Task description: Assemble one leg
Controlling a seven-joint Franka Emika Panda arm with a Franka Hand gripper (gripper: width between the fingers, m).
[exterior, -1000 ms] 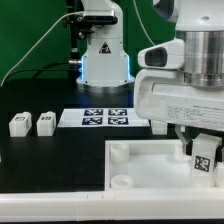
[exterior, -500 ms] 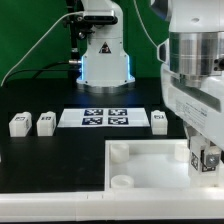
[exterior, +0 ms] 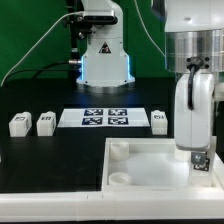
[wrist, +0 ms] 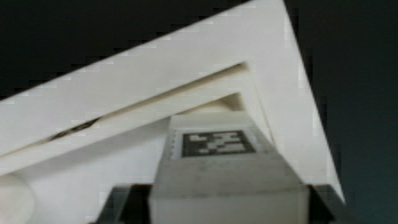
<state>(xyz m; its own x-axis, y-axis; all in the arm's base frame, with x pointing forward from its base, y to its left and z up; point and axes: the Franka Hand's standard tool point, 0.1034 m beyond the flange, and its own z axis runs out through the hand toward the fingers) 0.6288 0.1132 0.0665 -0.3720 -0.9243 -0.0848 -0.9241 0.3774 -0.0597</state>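
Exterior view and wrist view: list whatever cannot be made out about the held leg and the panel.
- Held leg: in the exterior view the gripper covers its top; whether it touches the panel cannot be told.
- Jaws: in the wrist view only dark edges flank the leg; its lower part is cut off by the picture's edge.
- Panel: its corner near the gripper is hidden by the arm and cut off at the exterior view's right edge.
- Loose legs' tags: too small.

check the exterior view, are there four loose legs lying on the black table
No, only three legs lie loose there; a fourth leg is at the gripper.
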